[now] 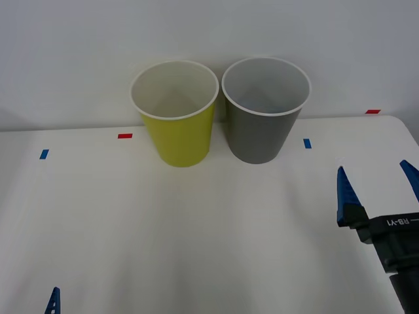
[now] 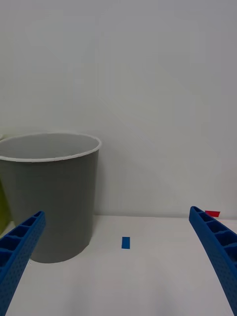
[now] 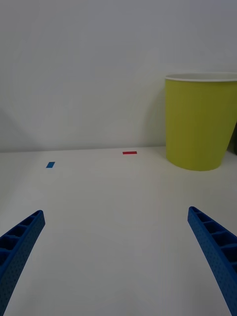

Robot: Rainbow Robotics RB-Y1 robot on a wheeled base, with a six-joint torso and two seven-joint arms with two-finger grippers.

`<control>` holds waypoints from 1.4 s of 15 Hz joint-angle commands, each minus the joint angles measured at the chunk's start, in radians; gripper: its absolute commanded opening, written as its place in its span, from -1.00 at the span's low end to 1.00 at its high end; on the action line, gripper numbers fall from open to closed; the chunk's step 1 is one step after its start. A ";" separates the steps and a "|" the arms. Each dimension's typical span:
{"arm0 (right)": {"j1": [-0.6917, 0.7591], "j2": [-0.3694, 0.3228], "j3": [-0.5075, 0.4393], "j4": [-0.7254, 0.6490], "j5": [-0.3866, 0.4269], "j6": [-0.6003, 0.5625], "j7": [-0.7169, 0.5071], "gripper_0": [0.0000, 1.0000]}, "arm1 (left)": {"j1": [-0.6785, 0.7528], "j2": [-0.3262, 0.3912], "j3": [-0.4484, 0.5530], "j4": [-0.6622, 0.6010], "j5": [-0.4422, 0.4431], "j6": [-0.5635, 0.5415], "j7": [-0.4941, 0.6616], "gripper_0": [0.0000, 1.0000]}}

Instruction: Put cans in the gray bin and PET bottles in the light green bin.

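Down at the near edge of the table, the left gripper just pokes in at the near left corner, and its wrist view shows its blue fingers spread wide with nothing between them. Moving right along the back edge, the light green bin stands upright, and right beside it, apparently just clear of it, the gray bin, both open-mouthed against the wall. Inside the gray bin there's only plain gray to be seen, with no can in view; no can or bottle lies out on the table. At the near right corner the right gripper hovers, jaws apart and holding nothing, well short of the gray bin. My read: sorting looks done or nearly so. To do this step well, keep both grippers open and low at the near edge, clear of those light bins, and check the bin's contents before committing to another reach.
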 commanded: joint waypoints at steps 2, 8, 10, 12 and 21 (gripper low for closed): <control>0.132 -0.012 -0.015 0.008 -0.040 -0.113 0.029 1.00 | 0.000 0.000 0.000 0.000 0.000 0.000 0.000 1.00; 0.261 -0.011 0.002 0.008 -0.043 -0.206 0.063 1.00 | 0.000 0.000 0.000 0.000 0.000 0.000 0.000 1.00; 0.304 -0.011 0.020 0.008 -0.047 -0.231 0.063 1.00 | 0.000 0.000 0.000 0.000 0.000 0.000 0.000 1.00; 0.336 -0.011 0.026 0.008 -0.051 -0.244 0.063 1.00 | 0.000 0.000 0.000 0.000 0.000 0.000 0.000 1.00; 0.439 -0.009 0.057 0.008 -0.049 -0.263 0.055 1.00 | 0.000 0.000 0.000 0.000 0.000 0.000 0.000 1.00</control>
